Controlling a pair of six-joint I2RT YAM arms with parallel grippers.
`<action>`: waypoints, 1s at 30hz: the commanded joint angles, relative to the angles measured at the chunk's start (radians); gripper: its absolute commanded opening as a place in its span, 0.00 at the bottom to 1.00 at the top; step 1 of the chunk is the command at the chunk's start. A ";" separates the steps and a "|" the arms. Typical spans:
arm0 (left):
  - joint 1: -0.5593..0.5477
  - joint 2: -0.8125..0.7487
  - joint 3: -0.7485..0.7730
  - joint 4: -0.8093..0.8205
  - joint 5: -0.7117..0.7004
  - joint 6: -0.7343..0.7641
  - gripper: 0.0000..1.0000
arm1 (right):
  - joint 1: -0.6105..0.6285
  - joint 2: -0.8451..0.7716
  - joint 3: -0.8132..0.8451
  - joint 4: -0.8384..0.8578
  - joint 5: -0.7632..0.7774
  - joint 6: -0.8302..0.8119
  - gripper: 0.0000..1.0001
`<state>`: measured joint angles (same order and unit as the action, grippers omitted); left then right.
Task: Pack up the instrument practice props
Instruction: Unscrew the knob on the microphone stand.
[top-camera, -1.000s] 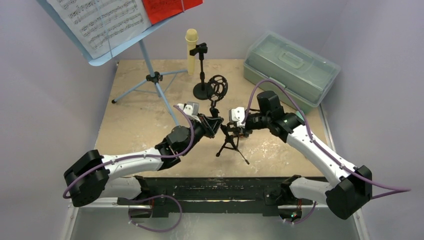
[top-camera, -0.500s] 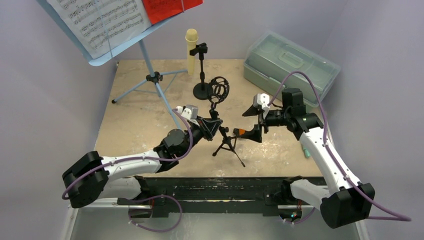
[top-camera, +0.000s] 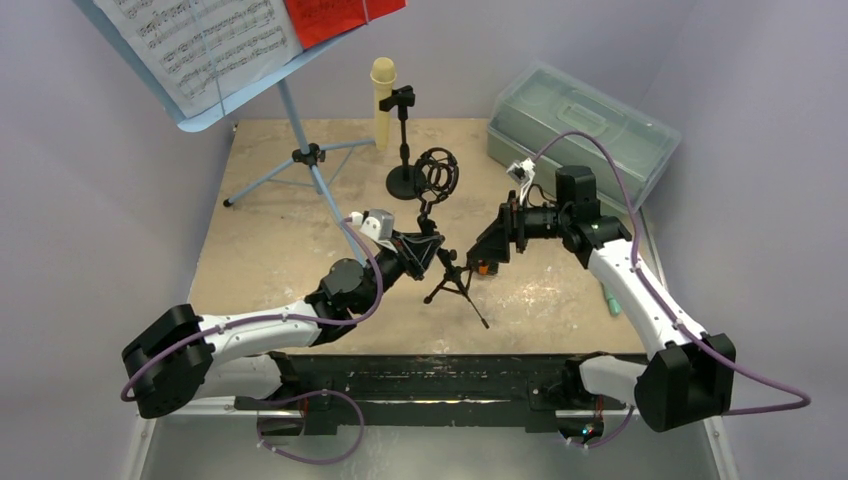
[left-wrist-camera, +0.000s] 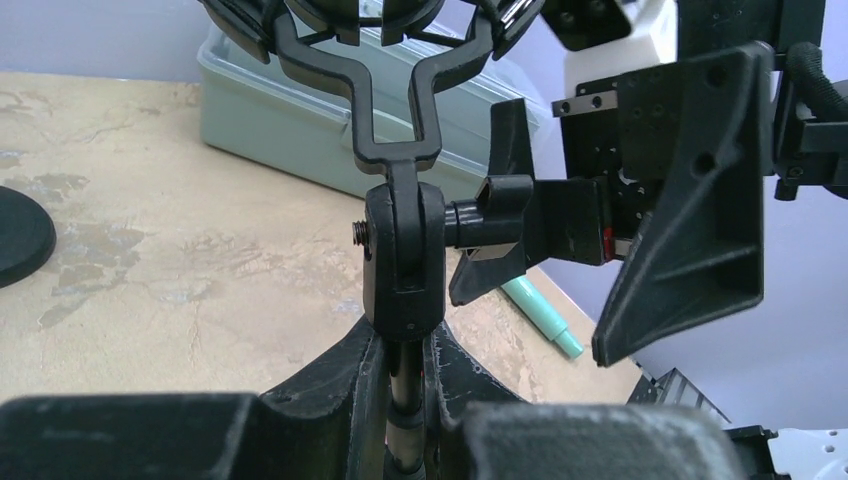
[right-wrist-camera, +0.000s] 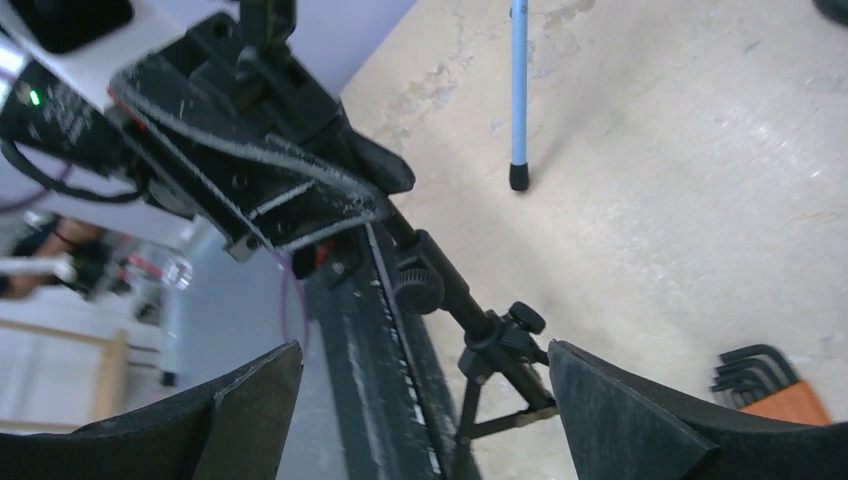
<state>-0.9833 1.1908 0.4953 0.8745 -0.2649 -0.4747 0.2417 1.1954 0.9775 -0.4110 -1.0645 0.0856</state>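
My left gripper (top-camera: 427, 250) is shut on the thin stem of a black mic holder (top-camera: 450, 280), which has a small tripod and a ring mount (top-camera: 437, 174). In the left wrist view the fingers (left-wrist-camera: 345, 385) pinch the stem just below the holder's joint (left-wrist-camera: 403, 255). Right of the holder my right gripper (top-camera: 492, 247) stands open, with the tripod (right-wrist-camera: 490, 340) between its spread jaws, untouched. A teal microphone (top-camera: 610, 299) lies at the right. At the back a cream microphone (top-camera: 382, 98) sits in a second black holder (top-camera: 405, 178). The pale-blue rack (top-camera: 205, 115) carries white pages (top-camera: 200, 40) and a red page (top-camera: 340, 15).
A translucent grey-green case (top-camera: 580, 130) stands shut at the back right. An orange-handled hex key set (right-wrist-camera: 775, 385) lies on the table near the right gripper. The rack's blue tripod legs (top-camera: 300, 165) spread over the back left, one foot (right-wrist-camera: 518, 178) close by.
My right gripper has opened wide and turned beside the holder. The left gripper keeps its hold and has barely shifted the holder.
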 joint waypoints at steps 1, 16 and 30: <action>0.000 -0.008 0.049 0.151 0.014 0.018 0.00 | -0.001 0.032 -0.026 0.188 -0.015 0.363 0.94; 0.000 0.020 0.066 0.170 -0.008 0.018 0.00 | 0.130 0.134 -0.059 0.256 0.035 0.398 0.67; 0.000 0.006 0.051 0.160 -0.026 0.010 0.00 | 0.134 0.115 -0.050 0.255 0.050 0.287 0.02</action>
<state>-0.9833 1.2232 0.5030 0.9031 -0.2802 -0.4519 0.3725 1.3392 0.9249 -0.1825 -1.0286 0.4442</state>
